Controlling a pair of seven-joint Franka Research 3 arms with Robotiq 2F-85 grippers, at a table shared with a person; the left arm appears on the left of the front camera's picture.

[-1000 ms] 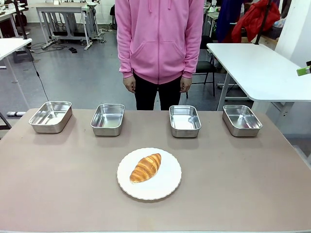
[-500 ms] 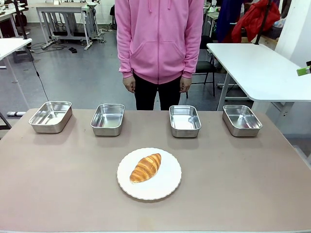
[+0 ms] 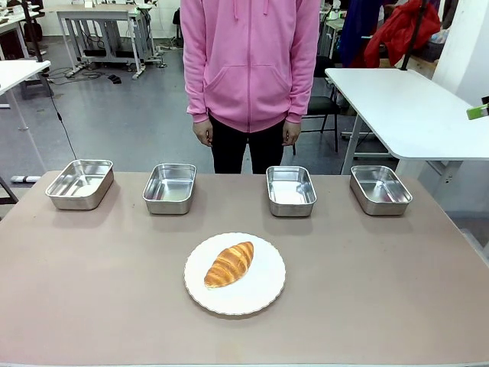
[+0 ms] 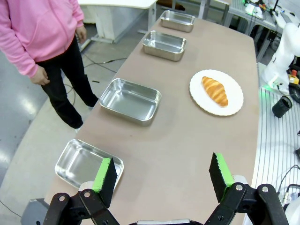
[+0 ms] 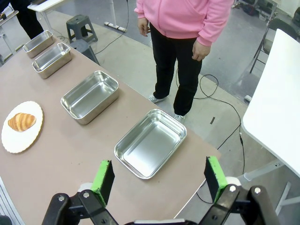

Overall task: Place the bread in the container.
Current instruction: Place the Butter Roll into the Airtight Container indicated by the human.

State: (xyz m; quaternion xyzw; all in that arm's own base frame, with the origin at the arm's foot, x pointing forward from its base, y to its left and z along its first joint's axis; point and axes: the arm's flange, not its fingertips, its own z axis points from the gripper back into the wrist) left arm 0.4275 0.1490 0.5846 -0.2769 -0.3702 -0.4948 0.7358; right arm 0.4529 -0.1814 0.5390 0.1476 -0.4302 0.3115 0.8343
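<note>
- Grippers first, starting on the left: left gripper (image 4: 161, 174) hangs above the left end of the brown table (image 3: 92, 306), green pads spread wide, nothing between them.
- Along the far edge sit four shallow rectangular shiny stainless-steel trays (image 3: 76, 202), all empty and all alike. No way to tell which one is the target.
- Dead centre and nearer the robot, well apart from the trays, the golden-brown croissant-shaped bread (image 3: 229, 264) lies flat on a round white plate (image 3: 263, 300).
- Handling guess: it's light, with a flaky crust over a soft inside, so a hard squeeze would likely crush it. That glossy ridged crust may be a bit slippery too.
- Best hold is probably across the fat middle, since the thin tips could snap or slide out.
- Long axis runs diagonally in the front view, one tapered end pointing near-left and the other far-right, so the jaws should close across that line.
- Over on the right, the right gripper (image 5: 158, 174) hovers to the right of the far-right tray, also spread wide and empty.
</note>
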